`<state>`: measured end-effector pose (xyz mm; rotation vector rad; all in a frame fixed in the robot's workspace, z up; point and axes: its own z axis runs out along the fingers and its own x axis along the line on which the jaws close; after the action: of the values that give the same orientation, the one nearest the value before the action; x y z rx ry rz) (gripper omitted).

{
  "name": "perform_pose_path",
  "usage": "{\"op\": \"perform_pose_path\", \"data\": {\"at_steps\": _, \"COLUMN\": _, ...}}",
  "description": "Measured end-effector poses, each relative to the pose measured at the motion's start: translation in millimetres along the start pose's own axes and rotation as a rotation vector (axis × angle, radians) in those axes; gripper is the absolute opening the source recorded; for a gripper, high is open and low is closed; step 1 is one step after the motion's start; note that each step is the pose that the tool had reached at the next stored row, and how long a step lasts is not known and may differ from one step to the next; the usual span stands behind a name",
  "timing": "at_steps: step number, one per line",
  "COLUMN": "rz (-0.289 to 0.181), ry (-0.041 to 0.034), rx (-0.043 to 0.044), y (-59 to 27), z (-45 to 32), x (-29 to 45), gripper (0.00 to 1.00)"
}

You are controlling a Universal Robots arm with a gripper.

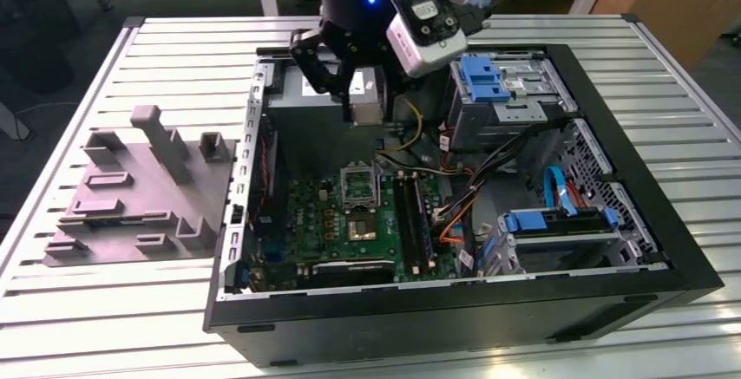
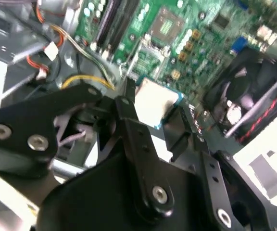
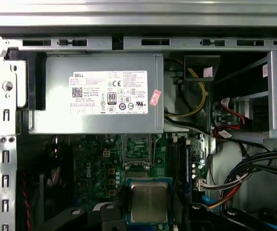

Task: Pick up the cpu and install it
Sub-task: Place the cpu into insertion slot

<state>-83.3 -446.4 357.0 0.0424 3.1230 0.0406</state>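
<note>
Exterior view, starting from its left: a grey moulded tray (image 1: 134, 192) lies on the slatted counter (image 1: 104, 310), just beside an open computer case (image 1: 463, 310). Over the far half of the case the gripper (image 1: 363, 106) hangs above the motherboard (image 1: 347, 214). It is closed on the cpu (image 1: 367, 108), which from here is a pale, squarish plate held clear of the board. A metal-framed socket (image 1: 360, 184) sits on the board beneath it. Toward the exterior view's right are blue-tabbed drive bays (image 1: 509, 88).

What that view hides, the wrist cameras give. The first wrist view looks flat onto the cpu's (image 3: 149, 202) square silvery top, with the socket (image 3: 137, 149) just beyond it and the grey power supply (image 3: 97, 94) past that. The second wrist view shows the black fingers (image 2: 129, 110) pinching the cpu (image 2: 155, 103) by opposite edges, tilted against the green board (image 2: 201, 33), and a case fan (image 2: 242, 98) with a red and black lead.
</note>
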Motion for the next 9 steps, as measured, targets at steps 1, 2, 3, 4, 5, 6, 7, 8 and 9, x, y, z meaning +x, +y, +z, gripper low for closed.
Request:
{"op": "perform_pose_path", "data": {"at_steps": 1, "rz": 0.0, "ry": -0.0002, "rx": 0.0005, "y": -0.5, "z": 1.6, "x": 0.1, "gripper": 0.47}}
{"op": "perform_pose_path", "data": {"at_steps": 2, "rz": 0.0, "ry": -0.0001, "rx": 0.0007, "y": -0.7, "z": 3.4, "x": 0.2, "gripper": 0.47}}
{"op": "perform_pose_path", "data": {"at_steps": 3, "rz": 0.0, "ry": 0.0005, "rx": 0.001, "y": -0.7, "z": 5.1, "x": 0.0, "gripper": 0.47}}
{"op": "perform_pose_path", "data": {"at_steps": 4, "rz": 0.0, "ry": 0.0009, "rx": 0.0009, "y": -0.9, "z": 7.0, "x": 0.0, "gripper": 0.47}}
{"op": "perform_pose_path", "data": {"at_steps": 5, "rz": 0.0, "ry": 0.0015, "rx": 0.0008, "y": -1.2, "z": 8.8, "x": 0.0, "gripper": 0.47}}
{"op": "perform_pose_path", "data": {"at_steps": 6, "rz": 0.0, "ry": 0.0027, "rx": 0.001, "y": -1.6, "z": 10.6, "x": -0.1, "gripper": 0.47}}
{"op": "perform_pose_path", "data": {"at_steps": 7, "rz": 0.0, "ry": 0.004, "rx": 0.001, "y": -2.1, "z": 12.4, "x": 0.0, "gripper": 0.47}}
{"op": "perform_pose_path", "data": {"at_steps": 8, "rz": 0.0, "ry": 0.0041, "rx": 0.001, "y": -2.5, "z": 14.2, "x": 0.1, "gripper": 0.47}}
{"op": "perform_pose_path", "data": {"at_steps": 9, "rz": 0.0, "ry": 0.0043, "rx": 0.001, "y": -2.7, "z": 16.0, "x": 0.1, "gripper": 0.47}}
